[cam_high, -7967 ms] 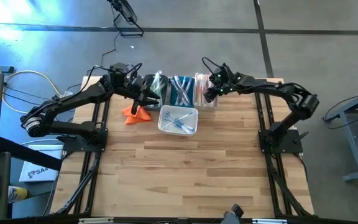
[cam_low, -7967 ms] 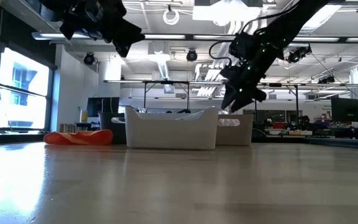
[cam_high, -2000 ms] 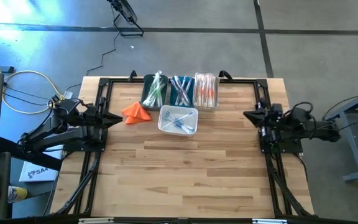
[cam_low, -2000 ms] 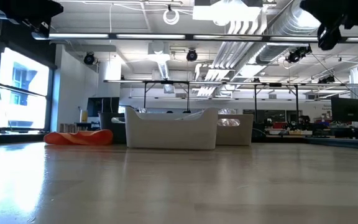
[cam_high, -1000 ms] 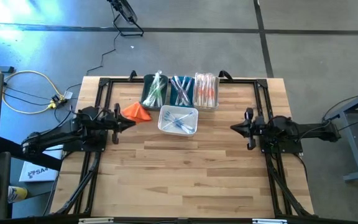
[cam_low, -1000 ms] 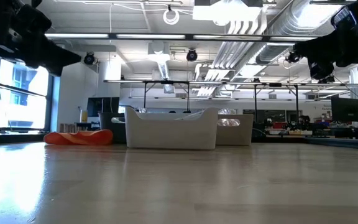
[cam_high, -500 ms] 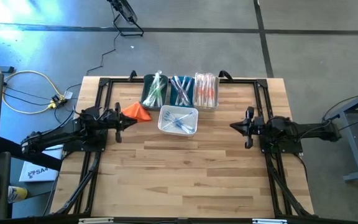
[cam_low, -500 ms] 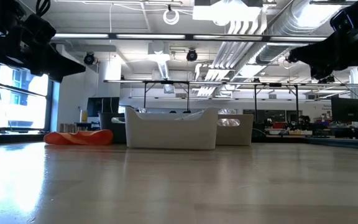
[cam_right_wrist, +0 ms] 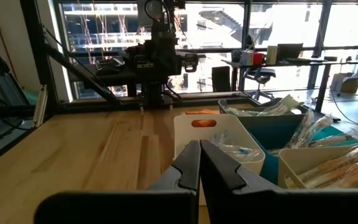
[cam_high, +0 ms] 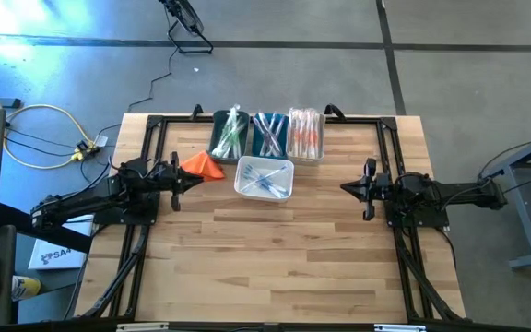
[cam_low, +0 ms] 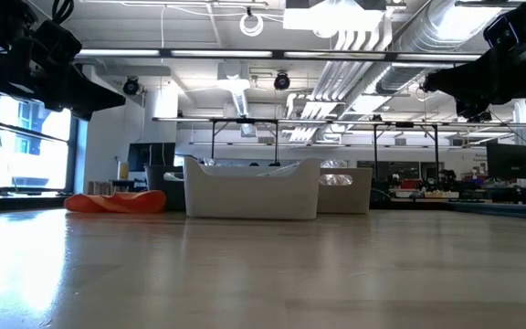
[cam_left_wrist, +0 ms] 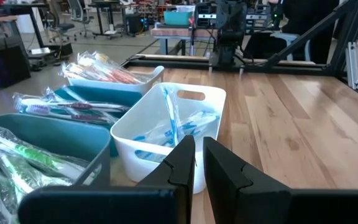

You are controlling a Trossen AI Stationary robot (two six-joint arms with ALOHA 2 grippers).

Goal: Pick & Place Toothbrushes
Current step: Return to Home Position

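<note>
Wrapped toothbrushes lie in a row of three bins at the far edge: green ones (cam_high: 230, 134), purple ones (cam_high: 267, 134) and orange ones (cam_high: 306, 135). In front of that row stands a white bin (cam_high: 239, 175) holding several pale blue toothbrushes (cam_left_wrist: 173, 127). My left gripper (cam_high: 196, 178) hovers level at the left, just left of the white bin, shut and holding nothing; its fingers (cam_left_wrist: 185, 155) point at the bin. My right gripper (cam_high: 343, 187) hovers level at the right, shut and holding nothing (cam_right_wrist: 199, 143), pointing toward the same bin (cam_right_wrist: 219, 127).
An orange folded cloth (cam_high: 203, 165) lies on the table left of the white bin, close to my left gripper. Black frame rails (cam_high: 159, 148) run along the table's left, right and far sides. Bare wood (cam_high: 265, 249) stretches from the bins to the near edge.
</note>
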